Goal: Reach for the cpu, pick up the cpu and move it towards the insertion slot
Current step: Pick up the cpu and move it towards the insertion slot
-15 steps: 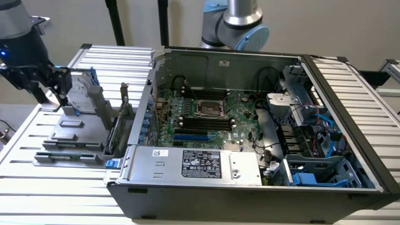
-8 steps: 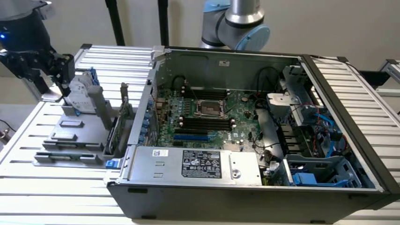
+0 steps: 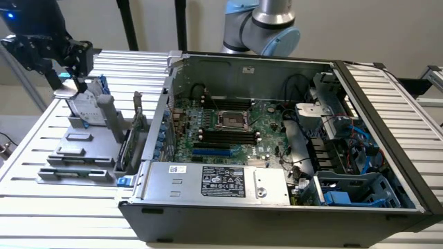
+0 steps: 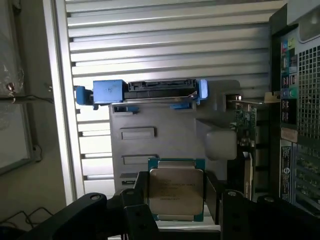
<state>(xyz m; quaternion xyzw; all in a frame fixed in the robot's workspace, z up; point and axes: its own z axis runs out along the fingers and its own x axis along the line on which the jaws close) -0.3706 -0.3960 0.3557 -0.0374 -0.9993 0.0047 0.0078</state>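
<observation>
the cpu (image 4: 176,192) sits between the jaws, which look pinched on two opposite edges of it. its silvery lid faces the wrist camera, with a thin green rim around it. judging by how near it looks, it is raised clear of the grey holder (image 4: 150,145) beneath.

in the exterior view the jaws hang at about 10 o'clock from the insertion slot (image 3: 232,120), well apart from it. they are above the upright hard drive (image 3: 86,109) on the slatted tabletop (image 3: 41,207). the slot lies near the middle of the open computer case (image 3: 207,218), with black memory slots (image 3: 223,137) at its 12 and 6 o'clock.

the chip is probably light, thin and stiff. its smooth metal lid may be slippery and its underside is likely delicate, so the bare side edges are the place to hold, kept level.

the wrist view gives the hold on the chip's edges. the exterior view gives the slot and the gap between it and the jaws.
</observation>
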